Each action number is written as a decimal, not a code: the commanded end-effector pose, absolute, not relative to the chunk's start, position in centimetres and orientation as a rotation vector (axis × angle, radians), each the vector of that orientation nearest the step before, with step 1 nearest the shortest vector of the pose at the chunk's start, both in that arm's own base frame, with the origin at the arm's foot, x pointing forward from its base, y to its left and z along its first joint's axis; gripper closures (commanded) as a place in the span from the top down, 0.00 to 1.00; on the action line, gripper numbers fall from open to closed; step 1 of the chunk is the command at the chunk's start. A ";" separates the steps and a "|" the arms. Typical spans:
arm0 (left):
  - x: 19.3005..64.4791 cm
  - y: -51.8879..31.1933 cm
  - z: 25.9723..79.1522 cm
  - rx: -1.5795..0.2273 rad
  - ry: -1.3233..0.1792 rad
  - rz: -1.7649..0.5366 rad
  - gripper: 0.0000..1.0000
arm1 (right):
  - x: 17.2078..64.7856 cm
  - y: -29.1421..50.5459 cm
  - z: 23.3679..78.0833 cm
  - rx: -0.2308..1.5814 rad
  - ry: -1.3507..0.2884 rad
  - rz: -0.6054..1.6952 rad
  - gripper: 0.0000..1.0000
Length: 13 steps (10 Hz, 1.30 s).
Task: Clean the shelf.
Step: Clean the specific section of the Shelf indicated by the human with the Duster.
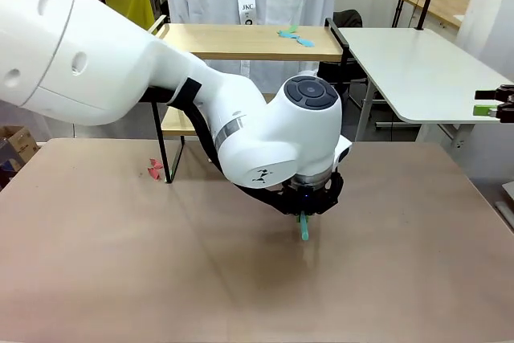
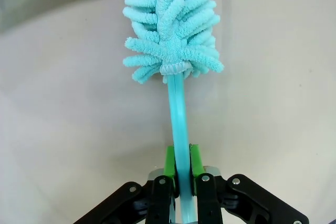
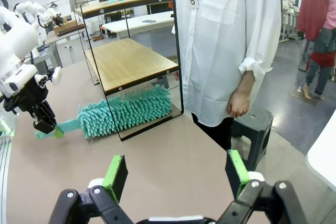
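Fingers (image 2: 169, 162) of the left gripper (image 2: 181, 165) are closed tight on the thin handle of the teal duster (image 2: 170, 30). The left arm (image 1: 265, 134) bends low over the middle of the table (image 1: 120, 263), wrist pointing down. The duster's fluffy head lies under the shelf (image 3: 131, 61), which stands at the table's far side before the person (image 3: 226, 35). The right gripper (image 3: 177, 171) has its fingers wide apart and holds nothing.
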State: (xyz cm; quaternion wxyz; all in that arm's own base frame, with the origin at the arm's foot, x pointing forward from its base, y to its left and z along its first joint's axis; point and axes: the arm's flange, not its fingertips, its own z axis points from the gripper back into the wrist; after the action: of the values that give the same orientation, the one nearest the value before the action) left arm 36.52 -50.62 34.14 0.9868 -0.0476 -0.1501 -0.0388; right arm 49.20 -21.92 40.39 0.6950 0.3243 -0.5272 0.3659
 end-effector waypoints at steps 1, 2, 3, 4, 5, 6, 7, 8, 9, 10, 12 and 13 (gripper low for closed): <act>37.0 -50.3 34.8 -0.099 -0.277 -0.112 0.13 | 49.2 -21.8 40.7 0.720 -1.177 0.824 1.00; 36.5 -50.6 34.1 -0.096 -0.302 -0.078 0.13 | 49.2 -21.8 40.7 0.720 -1.177 0.824 1.00; 36.5 -50.6 34.1 -0.096 -0.302 -0.078 0.13 | 49.2 -21.8 40.7 0.720 -1.177 0.824 1.00; 36.8 -50.4 33.9 -0.093 -0.289 -0.087 0.13 | 49.2 -21.8 40.7 0.720 -1.177 0.824 1.00; 37.2 -49.4 34.2 -0.077 -0.275 -0.078 0.13 | 49.2 -21.8 40.7 0.720 -1.177 0.824 1.00; 37.7 -48.3 34.7 -0.069 -0.258 -0.070 0.13 | 49.2 -21.8 40.7 0.720 -1.177 0.824 1.00; 38.0 -47.2 35.0 -0.032 -0.244 -0.056 0.13 | 49.2 -21.8 40.7 0.720 -1.177 0.824 1.00; 38.4 -46.1 35.3 -0.013 -0.238 -0.048 0.13 | 49.2 -21.8 40.7 0.720 -1.177 0.824 1.00; 38.7 -45.0 35.2 0.009 -0.222 -0.048 0.13 | 49.2 -21.8 40.7 0.720 -1.177 0.824 1.00; 39.1 -43.9 35.0 0.021 -0.201 -0.054 0.13 | 49.2 -21.8 40.7 0.720 -1.177 0.824 1.00; 39.3 -41.2 34.5 0.087 -0.173 -0.034 0.13 | 49.2 -21.8 40.7 0.720 -1.177 0.824 1.00; 39.2 -39.7 34.5 0.110 -0.163 -0.018 0.13 | 49.2 -21.8 40.7 0.720 -1.177 0.824 1.00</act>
State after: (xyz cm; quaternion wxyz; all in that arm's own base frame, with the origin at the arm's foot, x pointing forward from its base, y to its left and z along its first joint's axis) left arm 39.83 -41.40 33.94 0.9945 0.0453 -0.0939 -0.0113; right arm 49.21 -21.92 40.39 0.6950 0.3244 -0.5271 0.3659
